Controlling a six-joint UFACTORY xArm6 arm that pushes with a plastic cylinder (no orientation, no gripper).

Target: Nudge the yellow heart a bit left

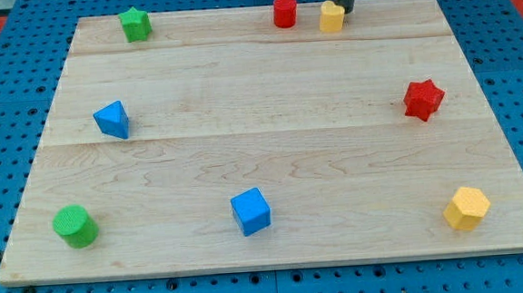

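The yellow heart [331, 17] sits near the board's top edge, right of centre. A red cylinder [284, 11] stands close to its left. My tip [346, 11] is at the heart's right side, touching or nearly touching it. The dark rod rises out of the view's top.
A green star [134, 24] is at top left, a blue triangle [112, 119] at mid left, a green cylinder [74, 225] at bottom left, a blue cube [251, 211] at bottom centre, a red star [422, 99] at mid right, a yellow hexagon [466, 208] at bottom right. The wooden board [258, 92] lies on blue pegboard.
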